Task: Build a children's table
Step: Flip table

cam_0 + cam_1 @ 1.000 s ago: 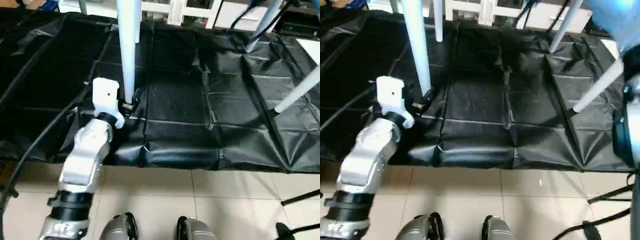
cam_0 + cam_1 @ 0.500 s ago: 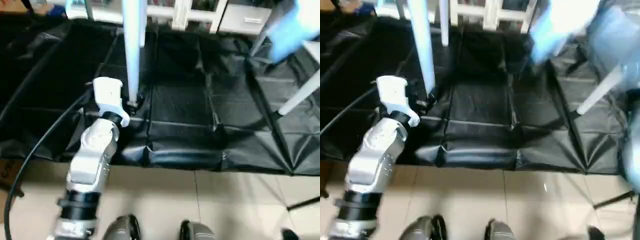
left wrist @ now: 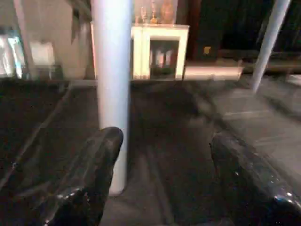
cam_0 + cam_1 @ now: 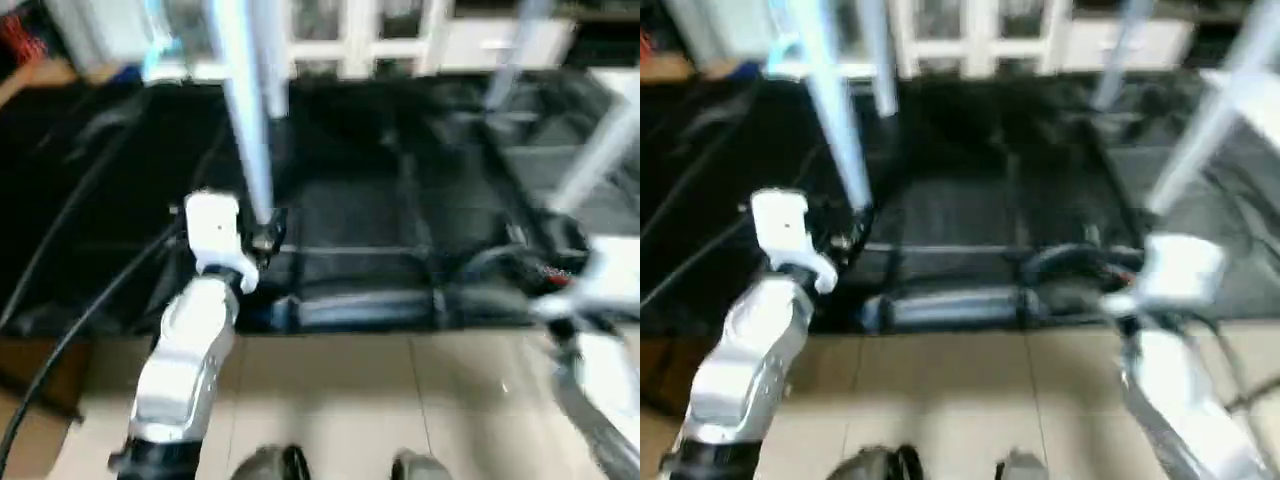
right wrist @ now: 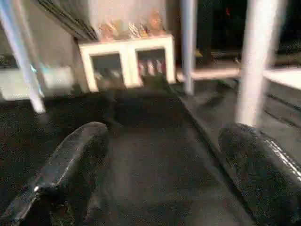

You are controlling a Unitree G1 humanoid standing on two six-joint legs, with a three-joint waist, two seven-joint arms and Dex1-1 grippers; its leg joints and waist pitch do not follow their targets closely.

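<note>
The children's table stands on its white tube legs on a black sheet (image 4: pixel 380 220); its top is out of view above. The near-left leg (image 4: pixel 245 130) comes down to the sheet right at my left gripper (image 4: pixel 266 236). In the left wrist view that leg (image 3: pixel 112 84) rises just beyond one finger (image 3: pixel 96 165) of my left gripper (image 3: pixel 164 141), which is open and holds nothing. Another leg (image 4: pixel 1210 120) slants at the right, with two more (image 4: pixel 875 60) at the back. My right gripper (image 4: pixel 515 268) is low over the sheet's front right, open and empty (image 5: pixel 164 132).
Beige floor tiles (image 4: pixel 400 400) lie in front of the sheet's front edge. A black cable (image 4: pixel 70 330) runs along my left arm. White cabinets (image 4: pixel 350 30) stand behind the sheet. My feet (image 4: pixel 290 465) show at the bottom.
My right arm has swung in from the right and now reaches low over the sheet's front right. The camera has shifted. My left gripper stays by the near-left leg's foot.
</note>
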